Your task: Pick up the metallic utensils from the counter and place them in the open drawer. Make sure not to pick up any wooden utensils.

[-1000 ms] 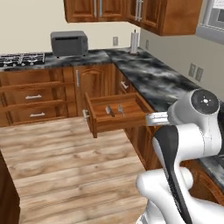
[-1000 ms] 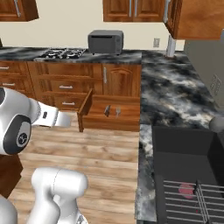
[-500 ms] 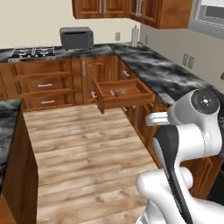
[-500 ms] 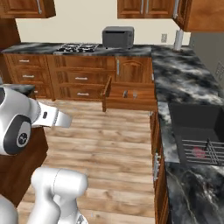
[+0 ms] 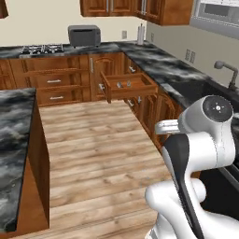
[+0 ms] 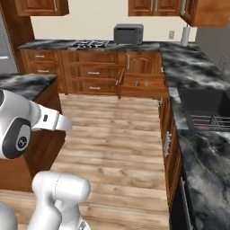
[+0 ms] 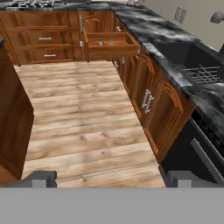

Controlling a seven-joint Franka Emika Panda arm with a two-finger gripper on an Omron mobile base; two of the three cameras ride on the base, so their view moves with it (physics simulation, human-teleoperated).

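Observation:
The drawer (image 5: 129, 87) (image 6: 140, 85) (image 7: 110, 45) stands pulled open from the far end of the right-hand cabinets, across the wooden floor. Two small silver metallic utensils (image 5: 123, 85) (image 6: 141, 83) (image 7: 106, 43) lie inside it, too small to tell apart. A marbled corner of the counter (image 5: 15, 135) (image 6: 23, 83) shows at the left, and its brown base (image 7: 12, 114) stands close by the hand. My gripper (image 7: 111, 179) hangs over the floor, open, with nothing between its fingertips (image 7: 40, 178). The wooden utensils are out of view.
A sink with a wire rack (image 6: 209, 121) (image 7: 200, 72) is set in the right-hand worktop, above brown cabinet doors (image 7: 151, 103). A stove (image 5: 42, 48) and a grey toaster oven (image 5: 84, 33) stand at the back. Wooden floor (image 5: 102, 149) lies between island and cabinets.
The whole picture has shifted: the base has driven back from the drawer, which now looks farther away, and the island counter has come into view at the left. The jaws stayed open.

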